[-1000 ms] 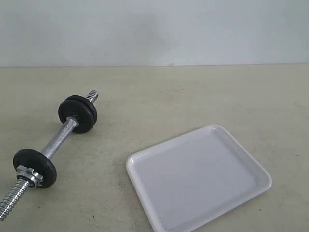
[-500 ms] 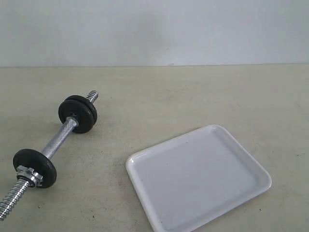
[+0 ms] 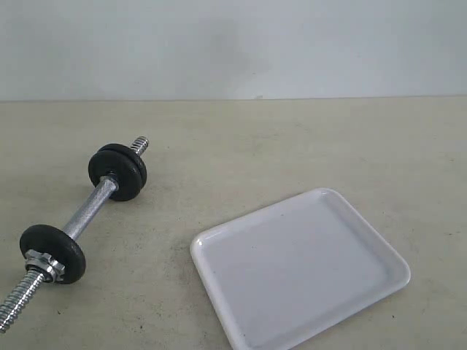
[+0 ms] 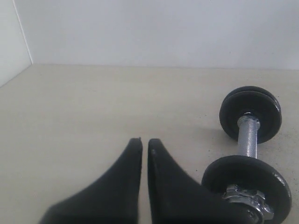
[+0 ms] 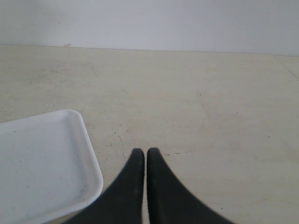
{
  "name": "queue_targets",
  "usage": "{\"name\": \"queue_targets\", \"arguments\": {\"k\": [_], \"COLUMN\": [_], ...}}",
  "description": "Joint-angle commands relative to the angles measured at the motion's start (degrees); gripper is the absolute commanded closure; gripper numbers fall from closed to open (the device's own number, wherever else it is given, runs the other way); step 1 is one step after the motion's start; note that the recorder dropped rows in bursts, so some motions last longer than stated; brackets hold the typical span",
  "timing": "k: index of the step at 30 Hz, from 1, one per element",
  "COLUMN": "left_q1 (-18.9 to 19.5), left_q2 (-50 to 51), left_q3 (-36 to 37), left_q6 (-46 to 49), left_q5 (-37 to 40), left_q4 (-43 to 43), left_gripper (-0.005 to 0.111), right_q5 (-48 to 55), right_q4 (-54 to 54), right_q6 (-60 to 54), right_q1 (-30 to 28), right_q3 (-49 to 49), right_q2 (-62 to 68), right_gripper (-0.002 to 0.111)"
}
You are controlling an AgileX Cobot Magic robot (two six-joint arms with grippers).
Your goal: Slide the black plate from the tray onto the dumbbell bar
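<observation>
White tray [image 3: 292,266] bare. Black plate [image 3: 52,253] sitting on bar [image 3: 89,209], against nut [image 3: 40,262] at near end; two more plates [image 3: 117,172] at far end. Bar's long axis diagonal, running away just beside left gripper [image 4: 145,142], the nearer arm. Fingers pressed together, empty; right gripper [image 5: 141,151] same, beside tray.

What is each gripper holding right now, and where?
Nothing. The left gripper and right gripper both have jaws shut on air, apart from the dumbbell bar and the tray.
</observation>
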Motion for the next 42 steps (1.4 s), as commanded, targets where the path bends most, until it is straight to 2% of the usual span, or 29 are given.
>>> {"name": "queue_targets", "arguments": {"k": [1,19,33,42], "left_q1": [1.1,0.9,-7.6,-7.7], "left_q2": [-0.2,-0.2,-0.2,-0.2], "left_q3": [0.2,0.2,0.2,0.2], "left_q6": [0.5,0.5,0.5,1.1], "left_q5": [0.1,0.1,0.1,0.1], "left_q4": [-0.6,-0.6,-0.2,0.0], "left_gripper": [0.102,0.102,0.102,0.102], "right_q5": [-0.2,-0.2,-0.2,-0.2], "right_q4": [-0.2,-0.2,-0.2,-0.2], "right_q6": [0.1,0.1,0.1,0.1], "right_q1": [-0.3,-0.3,-0.3,-0.3], "right_q3": [0.0,0.0,0.0,0.0], "right_q2": [-0.3,-0.3,-0.3,-0.3], "right_gripper": [0.108,0.108,0.108,0.108]}}
